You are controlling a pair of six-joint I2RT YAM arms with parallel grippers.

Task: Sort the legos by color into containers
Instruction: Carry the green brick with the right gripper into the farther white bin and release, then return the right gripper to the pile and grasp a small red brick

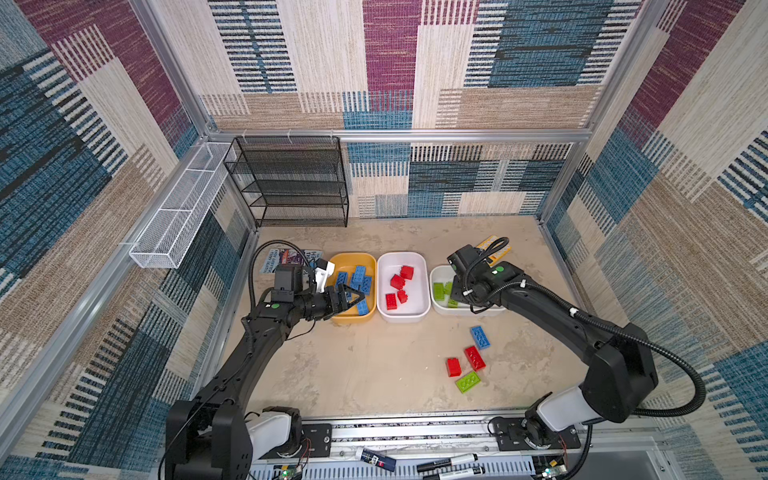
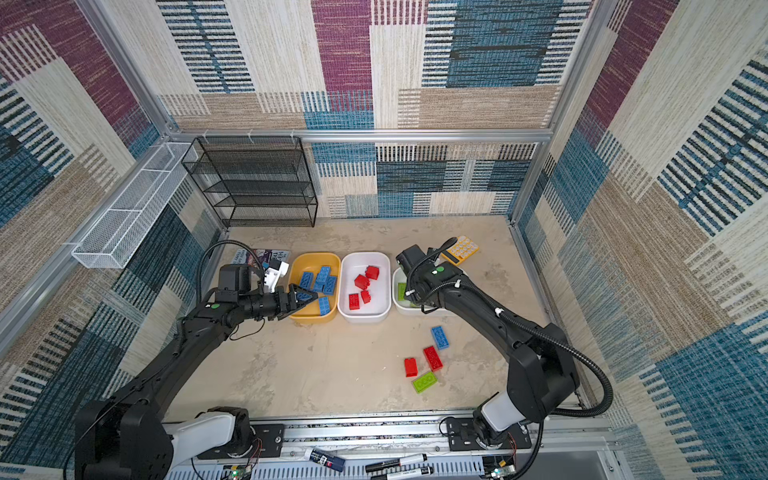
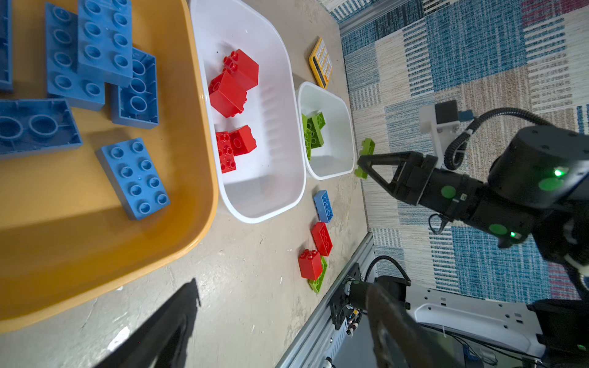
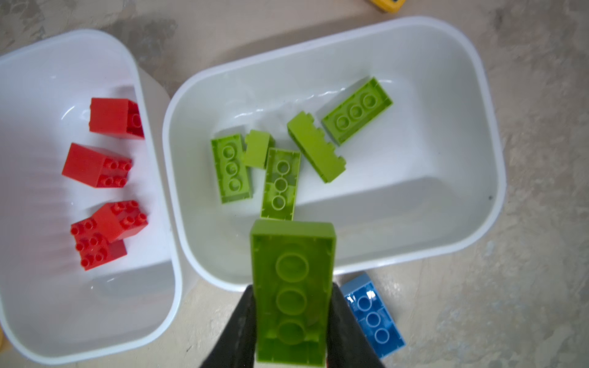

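The left gripper (image 1: pixel 352 297) hangs spread and empty over the mustard tub (image 1: pixel 353 320), with blue legos (image 1: pixel 359 277) lying just below its fingertips, where that colour belongs. The right gripper (image 4: pixel 293 306) pinches a green lego (image 4: pixel 291 255) by its long sides. The free end juts past the fingertips over the rim of the white tub (image 4: pixel 490 159) holding the other green legos (image 4: pixel 280 184), seemingly ready to drop.

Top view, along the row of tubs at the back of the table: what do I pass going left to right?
Booklet → yellow tub with blue bricks → middle white tub with red bricks → end white tub with green bricks → yellow calculator.
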